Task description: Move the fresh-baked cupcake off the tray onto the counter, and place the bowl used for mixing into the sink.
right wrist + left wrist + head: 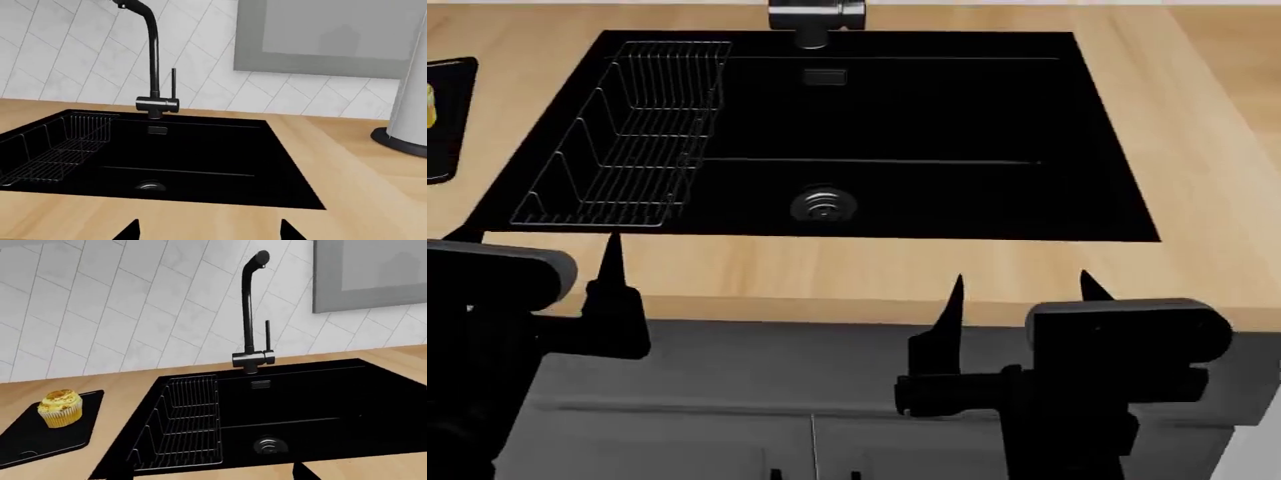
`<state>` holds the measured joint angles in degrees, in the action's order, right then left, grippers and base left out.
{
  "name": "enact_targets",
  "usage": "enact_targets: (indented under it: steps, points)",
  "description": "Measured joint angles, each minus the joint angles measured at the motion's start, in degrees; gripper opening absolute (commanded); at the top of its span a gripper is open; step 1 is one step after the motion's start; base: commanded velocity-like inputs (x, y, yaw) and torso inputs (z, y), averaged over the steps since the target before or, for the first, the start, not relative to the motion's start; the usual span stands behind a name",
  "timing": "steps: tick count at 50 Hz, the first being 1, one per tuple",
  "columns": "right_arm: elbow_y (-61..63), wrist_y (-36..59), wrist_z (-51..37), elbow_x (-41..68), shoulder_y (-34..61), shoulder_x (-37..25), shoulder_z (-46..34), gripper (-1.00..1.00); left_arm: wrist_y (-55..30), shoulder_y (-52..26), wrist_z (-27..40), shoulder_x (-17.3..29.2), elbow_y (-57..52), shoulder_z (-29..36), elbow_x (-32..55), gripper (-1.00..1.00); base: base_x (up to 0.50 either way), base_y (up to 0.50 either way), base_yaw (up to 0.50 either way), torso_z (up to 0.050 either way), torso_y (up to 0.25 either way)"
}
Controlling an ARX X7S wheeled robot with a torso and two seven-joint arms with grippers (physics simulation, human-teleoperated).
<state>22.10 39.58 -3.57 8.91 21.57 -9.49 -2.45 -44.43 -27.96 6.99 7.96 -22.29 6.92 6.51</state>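
Both arms hang at the counter's (827, 270) front edge, facing the sink (961, 130). The left gripper (541, 255) and right gripper (1021, 290) stand spread and hold nothing. The cupcake (61, 408) sits on the tray (40, 440), left of the sink. The bowl is out of view.

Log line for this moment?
yellow-frosted cupcake on flat black tray | black recessed sink bowl-free | left gripper open | right gripper open
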Motion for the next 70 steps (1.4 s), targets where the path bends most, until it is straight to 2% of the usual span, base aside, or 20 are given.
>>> enact_targets:
  steps: [70]
  points:
    - [-3.8,-2.0,-1.7,1.0,0.8,-1.7,-3.6,1.00,1.1,-0.1,3.1,1.9,-0.3,1.6,1.7,1.00,0.04,0.49,0.00,0.000,0.000]
